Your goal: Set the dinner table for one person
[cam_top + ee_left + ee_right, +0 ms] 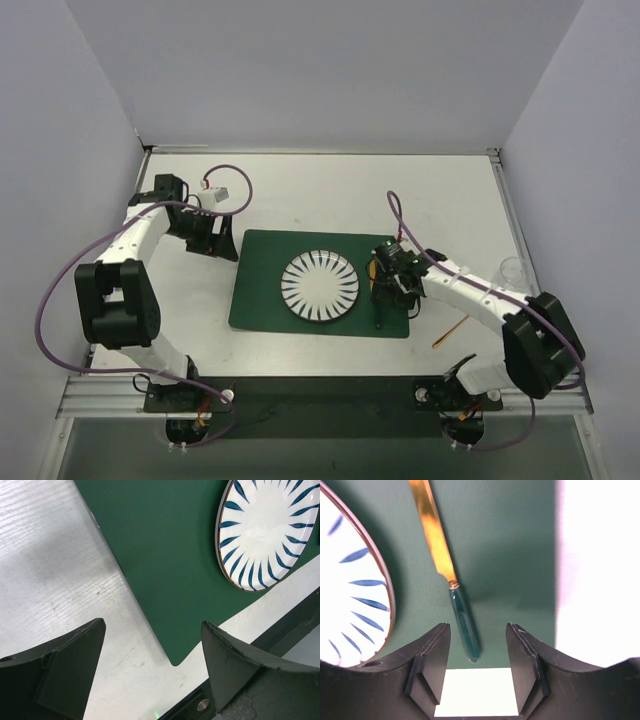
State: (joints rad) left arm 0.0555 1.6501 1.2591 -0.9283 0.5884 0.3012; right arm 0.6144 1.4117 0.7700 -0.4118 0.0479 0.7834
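The dinner table [300, 195] is a large white top with a metal rail frame. A dark green placemat [260, 285] lies in its middle, with a white plate with blue stripes [320, 286] on it. A knife [465, 625] with a gold blade and dark green handle lies on the placemat right of the plate; it also shows in the top view [379, 316]. My right gripper [477, 630] is open just above the handle's end, empty. My left gripper [153, 625] is open and empty over bare table by the placemat's left edge [165, 555].
A gold utensil [450, 333] lies on the table right of the placemat. A clear glass [512, 270] stands near the right rail. The table's near rail [202, 705] shows in my left wrist view. Grey walls enclose the table on three sides.
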